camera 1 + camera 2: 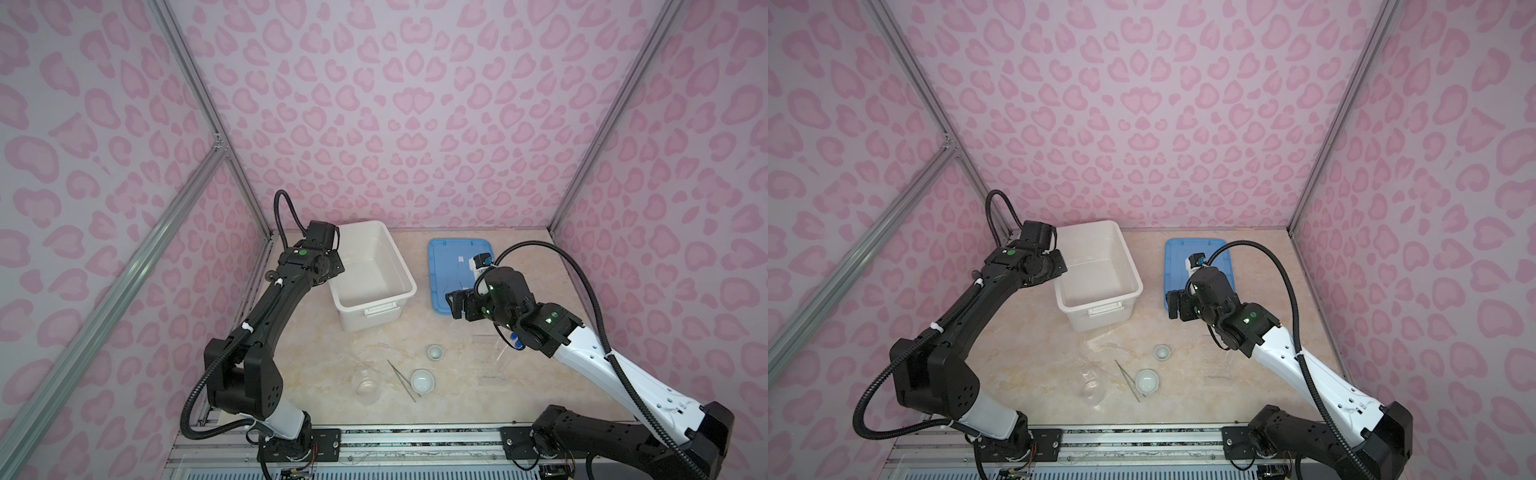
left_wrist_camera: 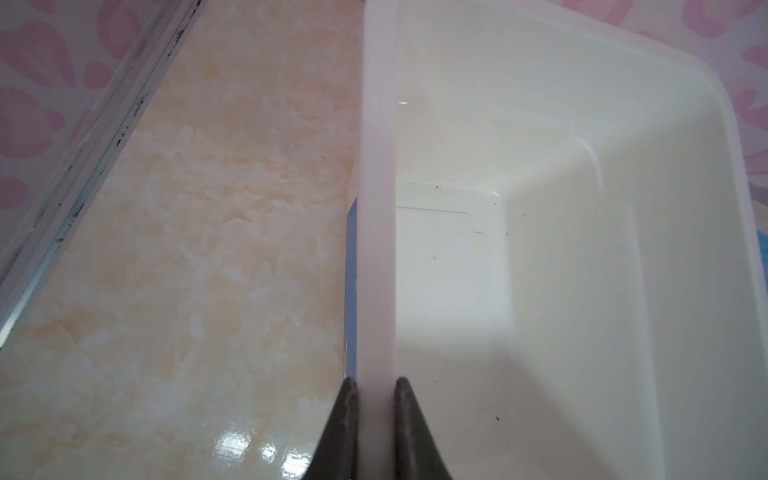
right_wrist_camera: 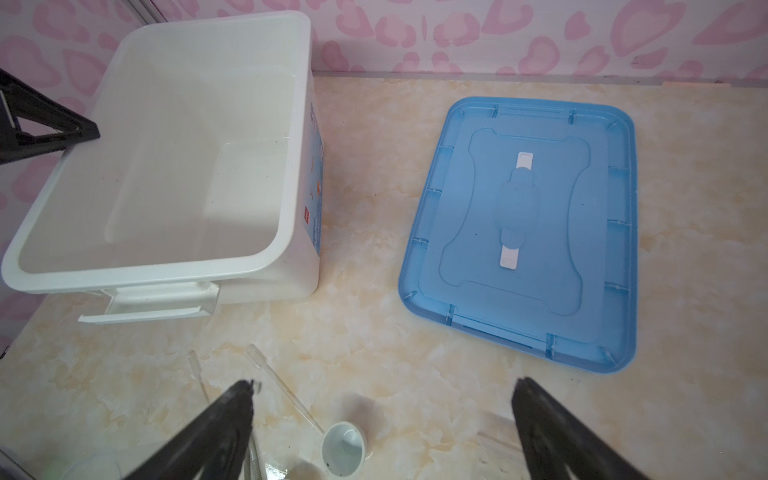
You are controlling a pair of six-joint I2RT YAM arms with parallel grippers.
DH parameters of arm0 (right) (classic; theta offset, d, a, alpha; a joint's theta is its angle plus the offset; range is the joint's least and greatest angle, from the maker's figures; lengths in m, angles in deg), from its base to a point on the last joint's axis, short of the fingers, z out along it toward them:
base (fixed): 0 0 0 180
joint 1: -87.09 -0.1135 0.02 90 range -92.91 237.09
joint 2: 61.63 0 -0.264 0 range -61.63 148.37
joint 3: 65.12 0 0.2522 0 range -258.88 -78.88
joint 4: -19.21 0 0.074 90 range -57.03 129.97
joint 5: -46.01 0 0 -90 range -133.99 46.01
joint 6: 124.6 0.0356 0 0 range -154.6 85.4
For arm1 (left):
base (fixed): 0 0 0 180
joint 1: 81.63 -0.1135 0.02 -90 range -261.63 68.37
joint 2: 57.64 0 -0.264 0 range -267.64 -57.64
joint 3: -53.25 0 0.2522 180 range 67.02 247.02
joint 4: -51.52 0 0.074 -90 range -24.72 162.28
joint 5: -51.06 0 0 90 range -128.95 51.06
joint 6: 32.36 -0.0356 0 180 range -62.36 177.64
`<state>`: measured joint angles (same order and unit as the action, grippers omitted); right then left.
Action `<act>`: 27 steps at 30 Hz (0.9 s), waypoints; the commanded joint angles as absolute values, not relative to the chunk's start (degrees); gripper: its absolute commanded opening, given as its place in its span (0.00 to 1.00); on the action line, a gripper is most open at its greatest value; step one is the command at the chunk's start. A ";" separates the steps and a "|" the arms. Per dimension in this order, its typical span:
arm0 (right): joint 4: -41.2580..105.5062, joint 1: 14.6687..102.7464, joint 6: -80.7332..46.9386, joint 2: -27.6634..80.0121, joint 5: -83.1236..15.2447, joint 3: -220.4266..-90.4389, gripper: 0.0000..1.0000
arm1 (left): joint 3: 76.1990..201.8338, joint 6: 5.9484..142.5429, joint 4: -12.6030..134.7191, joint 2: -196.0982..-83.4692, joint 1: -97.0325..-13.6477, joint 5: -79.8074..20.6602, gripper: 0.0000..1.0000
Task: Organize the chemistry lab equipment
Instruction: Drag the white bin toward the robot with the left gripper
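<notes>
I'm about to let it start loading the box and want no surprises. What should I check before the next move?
1. Left claw clamped on the white box rim: ok.
2. Nothing inside the box: ok.
3. Blue lid off, lying apart from the box: ok.
4. Right claw open, holding nothing: ok.
5. Tweezers and two white dishes lying unobstructed: ok.
6. Clear rack standing steady: mostly hidden by the right arm, cannot tell.
</notes>
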<state>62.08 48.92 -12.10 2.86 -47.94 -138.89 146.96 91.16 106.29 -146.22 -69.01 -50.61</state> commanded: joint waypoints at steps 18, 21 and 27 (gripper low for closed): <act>59.30 48.70 -10.03 2.14 -47.17 -137.78 0.98 | 119.87 108.12 88.25 -126.35 -61.69 -39.98 0.50; 59.48 48.74 -10.00 2.53 -46.72 -138.25 0.98 | 118.33 109.45 87.62 -124.63 -60.00 -37.90 0.52; 60.09 48.75 -9.87 2.26 -46.75 -138.04 0.98 | 120.26 108.23 91.40 -120.37 -57.81 -36.89 0.67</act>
<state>60.28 48.79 -10.15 2.40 -46.91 -138.23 118.92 108.21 90.88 -122.15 -57.93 -37.88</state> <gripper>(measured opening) 0.977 0.640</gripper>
